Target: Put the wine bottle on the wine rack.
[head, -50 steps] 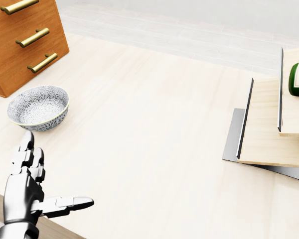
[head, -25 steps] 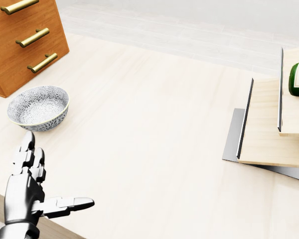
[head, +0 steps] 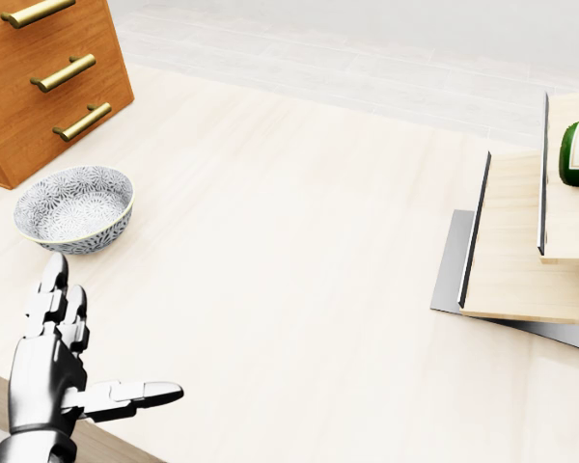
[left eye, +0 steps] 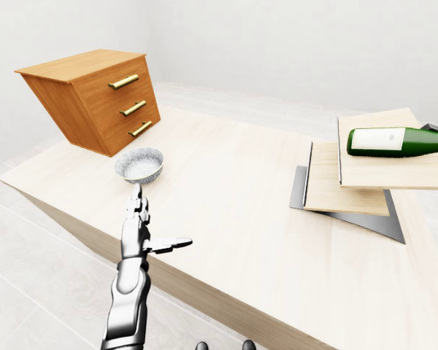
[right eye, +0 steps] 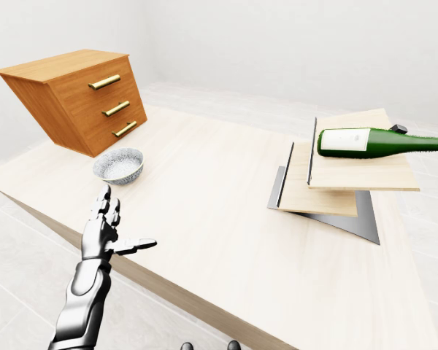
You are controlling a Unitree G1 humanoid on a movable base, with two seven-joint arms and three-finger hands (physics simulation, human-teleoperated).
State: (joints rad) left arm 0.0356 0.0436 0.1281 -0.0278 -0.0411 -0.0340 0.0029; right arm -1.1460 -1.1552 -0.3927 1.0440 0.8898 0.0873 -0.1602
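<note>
lying on its side, the wine bottle (right eye: 383, 142) is seen on the upper wooden board of the stepped wine rack (right eye: 328, 191) at the right of the eye views, its long axis running left to right with the neck toward the right edge. the left hand (left eye: 140, 232) is held spread wide above the near desk edge, fingers extended upward, thumb out to the right, nothing gripped. the bottle is placed well apart from that hand, up and to the right across a broad bare stretch of the desk (left eye: 226, 189). the right hand cannot be made out in any view, so its state cannot be told; by the bottle's side it is judged the nearer arm. since the bottle already rests on the rack, little further carrying seems needed. the patterned bowl (head: 74, 206) sits near the left hand's fingertips, and the wooden drawer chest (left eye: 95, 98) beyond it, so leftward room is tighter.
</note>
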